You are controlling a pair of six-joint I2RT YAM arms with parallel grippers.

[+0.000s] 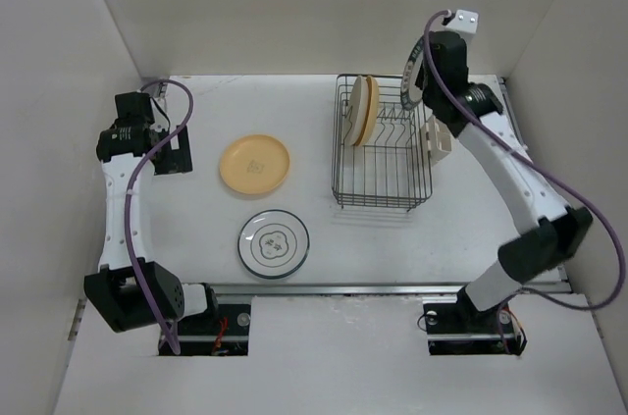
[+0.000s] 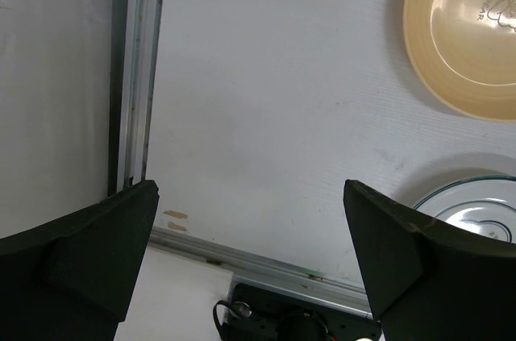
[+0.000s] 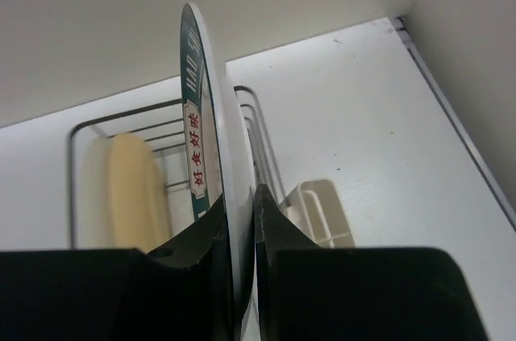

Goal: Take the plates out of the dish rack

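Clamped edge-on in my right end effector (image 3: 240, 216), the teal-rimmed plate (image 3: 214, 115) stands upright just above the dish rack (image 1: 383, 207), likely to clear its prongs (image 1: 391, 126), cream and orange-yellow plates (image 1: 365, 111) wait inside, and my left end effector (image 2: 250, 236) gapes empty over the tabletop (image 2: 266, 75).

Above the rack (image 1: 381, 205), the teal plate (image 1: 413, 64) is partly hidden behind the right arm (image 1: 491, 155). The yellow plates (image 3: 129, 188) in the rack are blurred.
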